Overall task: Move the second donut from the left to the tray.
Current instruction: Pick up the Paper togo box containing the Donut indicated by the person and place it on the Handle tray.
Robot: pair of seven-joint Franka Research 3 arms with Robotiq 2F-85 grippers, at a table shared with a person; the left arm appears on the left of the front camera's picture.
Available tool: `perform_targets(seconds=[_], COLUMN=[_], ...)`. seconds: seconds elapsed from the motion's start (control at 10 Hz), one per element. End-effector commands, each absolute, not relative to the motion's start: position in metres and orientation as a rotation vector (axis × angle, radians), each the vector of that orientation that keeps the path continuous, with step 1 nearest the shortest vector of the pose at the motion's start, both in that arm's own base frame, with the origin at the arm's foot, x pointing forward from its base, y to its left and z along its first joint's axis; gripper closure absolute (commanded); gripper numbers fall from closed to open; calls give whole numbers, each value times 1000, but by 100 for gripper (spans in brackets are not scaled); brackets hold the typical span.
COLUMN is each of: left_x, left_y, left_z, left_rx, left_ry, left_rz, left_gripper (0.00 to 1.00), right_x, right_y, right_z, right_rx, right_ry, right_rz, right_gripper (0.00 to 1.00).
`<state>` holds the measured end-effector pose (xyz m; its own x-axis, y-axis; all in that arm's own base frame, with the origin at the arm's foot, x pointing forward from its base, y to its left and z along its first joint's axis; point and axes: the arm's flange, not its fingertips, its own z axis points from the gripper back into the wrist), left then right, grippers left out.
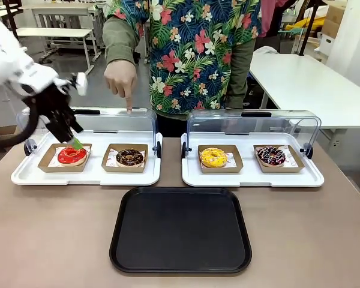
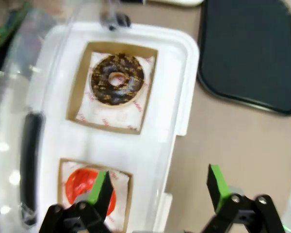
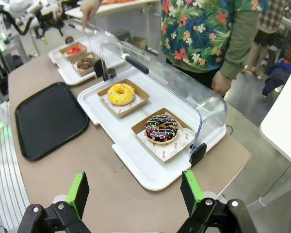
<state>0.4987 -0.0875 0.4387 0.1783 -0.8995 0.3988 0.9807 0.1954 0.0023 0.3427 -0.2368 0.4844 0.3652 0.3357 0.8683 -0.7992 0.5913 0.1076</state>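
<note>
The dark chocolate donut with pale speckles point(image 1: 129, 157) point(image 2: 117, 79) point(image 3: 85, 63) lies in its small brown cardboard tray, second from the left on the left white display tray. The big black tray point(image 1: 180, 229) point(image 2: 252, 48) point(image 3: 49, 118) rests on the table in front, with nothing on it. My left gripper point(image 1: 72, 139) point(image 2: 157, 187) hangs open over the front edge of the left display tray, above the red-glazed donut point(image 1: 72, 155) point(image 2: 81, 187). My right gripper point(image 3: 135, 189) is open above the table's right end, nothing between its fingers.
A person in a floral shirt stands at the far side, one finger point(image 1: 128, 102) pointing down at the raised clear lid point(image 1: 117, 123) of the left display tray. The right display tray point(image 1: 252, 174) holds a yellow donut point(image 1: 213, 157) and a sprinkled dark donut point(image 1: 271, 156).
</note>
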Motion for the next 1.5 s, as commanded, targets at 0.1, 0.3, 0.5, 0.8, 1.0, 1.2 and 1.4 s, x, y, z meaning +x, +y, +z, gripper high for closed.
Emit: perform_targets(seconds=[0.1,0.3,0.5,0.8,1.0,1.2,1.4], left_x=[496,498,497,497,500,511,520], left_y=[-121,-137,-137,-137,-149,-159,-164], left_z=[410,394,397,397,392,383,370], left_rx=[-123,-100,-140,-140,-89,-21,-9], left_ry=[-286,-280,-283,-283,-264,-220,-182], left_rz=[-1424,-1429,-1463,-1463,-1481,-1520,-1536], left_gripper=[0,0,0,0,0,0,0], right_x=[346,346,346,346,346,346,346], right_y=[-239,-239,-239,-239,-239,-239,-239], right_z=[485,485,485,485,485,485,485], right_rx=[581,581,581,581,581,581,581], right_ry=[-974,-974,-974,-974,-974,-974,-974], right_rz=[800,800,800,800,800,800,800], right_gripper=[0,0,0,0,0,0,0])
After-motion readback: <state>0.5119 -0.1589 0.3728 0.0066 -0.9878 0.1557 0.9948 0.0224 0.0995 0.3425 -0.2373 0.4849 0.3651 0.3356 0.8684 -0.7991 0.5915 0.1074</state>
